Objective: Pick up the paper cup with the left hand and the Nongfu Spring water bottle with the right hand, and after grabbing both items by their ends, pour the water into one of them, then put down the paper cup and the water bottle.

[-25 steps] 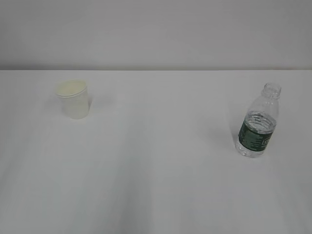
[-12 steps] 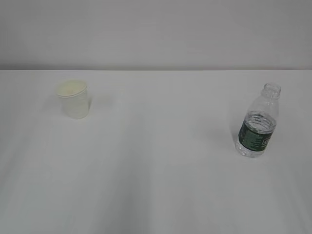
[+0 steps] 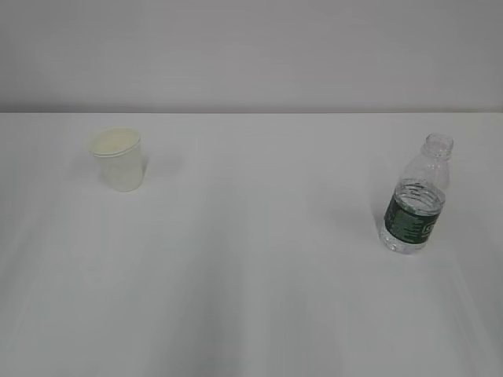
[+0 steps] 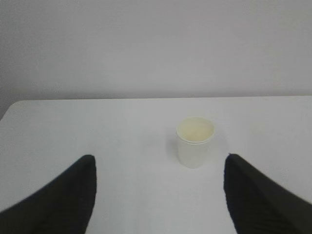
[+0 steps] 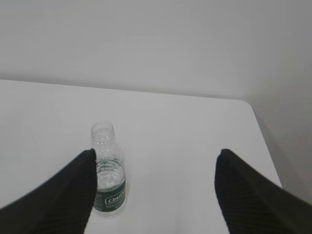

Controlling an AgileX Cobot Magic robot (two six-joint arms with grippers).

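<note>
The small cream paper cup point(image 3: 118, 159) stands on the left of the white table point(image 3: 251, 283), the clear ribbed bottle with green label point(image 3: 415, 202) on the right. Both grippers' jaws are wide open and empty. The uncapped bottle may tip and spill if it is bumped off-centre.

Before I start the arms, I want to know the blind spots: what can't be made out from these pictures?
- Left end effector: left wrist view shows only its finger tips, cut off by the bottom edge; absent from the exterior view.
- Right end effector: likewise in the right wrist view.
- Water bottle: its left side is hidden behind a finger; label print too small.
- Paper cup: contents unclear.
</note>
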